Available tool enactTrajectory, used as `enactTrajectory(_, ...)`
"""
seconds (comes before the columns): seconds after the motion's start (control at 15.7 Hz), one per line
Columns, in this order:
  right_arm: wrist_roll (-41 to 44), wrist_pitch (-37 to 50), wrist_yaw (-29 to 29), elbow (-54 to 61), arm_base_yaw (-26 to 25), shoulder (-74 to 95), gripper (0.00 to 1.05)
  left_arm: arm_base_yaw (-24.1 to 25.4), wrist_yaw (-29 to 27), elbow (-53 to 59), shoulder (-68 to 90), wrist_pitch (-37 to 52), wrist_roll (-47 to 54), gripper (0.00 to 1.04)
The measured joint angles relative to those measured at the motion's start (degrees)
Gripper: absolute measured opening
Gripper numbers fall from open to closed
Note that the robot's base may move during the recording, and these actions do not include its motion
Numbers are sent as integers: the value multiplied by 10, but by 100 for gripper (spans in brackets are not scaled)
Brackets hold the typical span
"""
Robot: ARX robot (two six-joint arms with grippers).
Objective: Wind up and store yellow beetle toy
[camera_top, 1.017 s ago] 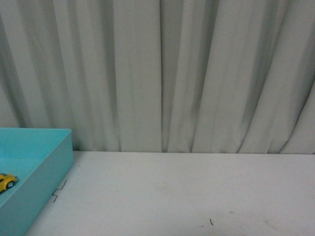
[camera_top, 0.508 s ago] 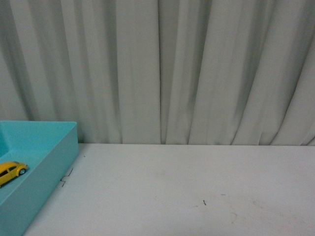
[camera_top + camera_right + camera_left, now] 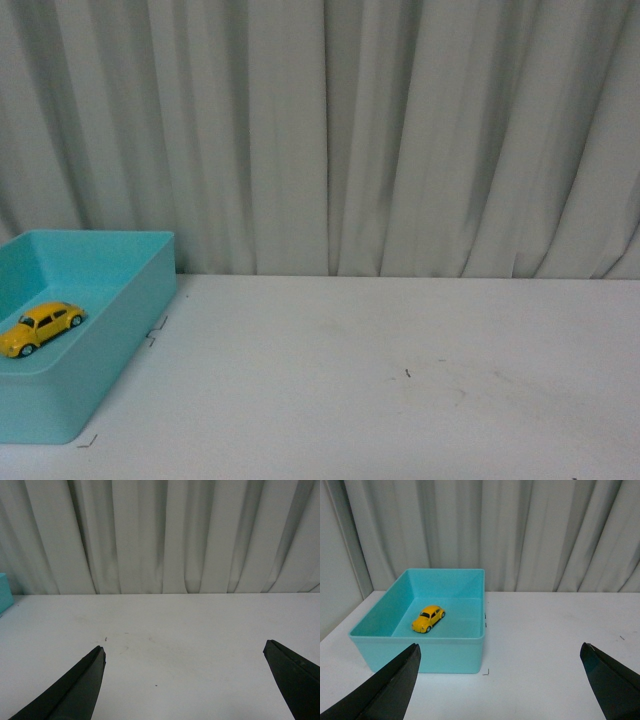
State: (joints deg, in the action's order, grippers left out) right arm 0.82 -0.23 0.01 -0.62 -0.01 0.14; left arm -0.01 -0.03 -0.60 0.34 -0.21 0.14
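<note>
The yellow beetle toy [image 3: 42,327] rests on its wheels on the floor of a turquoise bin [image 3: 130,320] at the left of the white table. From the left wrist, the same toy [image 3: 428,618] lies inside the bin [image 3: 445,655], well beyond my left gripper [image 3: 500,652], whose dark fingers [image 3: 395,687] are spread wide with nothing between them. My right gripper [image 3: 185,652] is open too, over bare table, its fingers [image 3: 75,687] far apart. Neither arm appears in the front view.
A grey pleated curtain [image 3: 330,140] hangs behind the table along its far edge. Small black corner marks [image 3: 157,327] lie on the white tabletop [image 3: 400,380] beside the bin. A corner of the bin [image 3: 4,592] shows in the right wrist view.
The front view has shifted: the bin and the yellow toy now show more fully, further into the picture. The toy has stayed inside the bin.
</note>
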Motion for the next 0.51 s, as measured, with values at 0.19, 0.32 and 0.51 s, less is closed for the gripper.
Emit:
enactTrajectory(0.19, 0, 0, 0, 0, 0, 0, 98, 0, 0, 0, 0, 0, 0, 98)
enactTrajectory(0.32, 0, 0, 0, 0, 0, 0, 98, 0, 0, 0, 0, 0, 0, 98)
enactTrajectory(0.51, 0, 0, 0, 0, 0, 0, 98, 0, 0, 0, 0, 0, 0, 98)
